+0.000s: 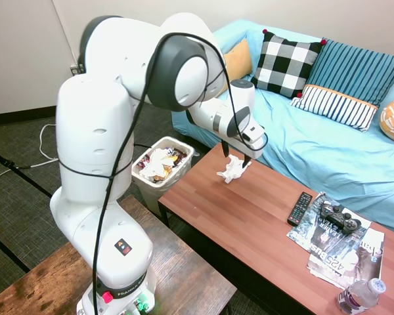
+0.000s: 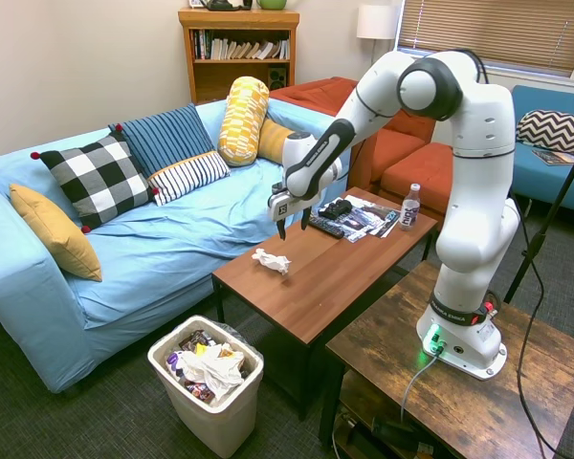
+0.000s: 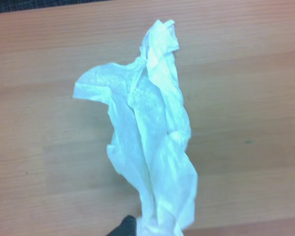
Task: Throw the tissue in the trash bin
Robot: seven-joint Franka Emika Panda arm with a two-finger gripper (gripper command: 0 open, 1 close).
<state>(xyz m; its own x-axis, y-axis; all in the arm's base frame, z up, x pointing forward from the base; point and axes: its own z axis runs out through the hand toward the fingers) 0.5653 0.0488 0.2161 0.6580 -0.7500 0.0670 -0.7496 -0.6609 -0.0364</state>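
Note:
The tissue (image 1: 233, 172) (image 2: 271, 259) is a crumpled white wad lying on the brown coffee table (image 1: 249, 223) near the end closest to the bin. In the wrist view the tissue (image 3: 152, 137) fills the middle of the picture over the wood. My gripper (image 1: 235, 157) (image 2: 292, 229) hangs just above it, open, fingers pointing down and not touching the paper. The trash bin (image 1: 148, 190) (image 2: 210, 421) stands on the carpet beside that end of the table, upright and holding paper and wrappers.
A black remote (image 1: 299, 208), a game controller (image 1: 335, 215), magazines (image 1: 348, 256) and a water bottle (image 1: 360, 295) lie at the table's other end. A blue sofa (image 1: 315, 151) with pillows runs along the table's far side. A darker wooden table (image 1: 177, 269) bears the arm.

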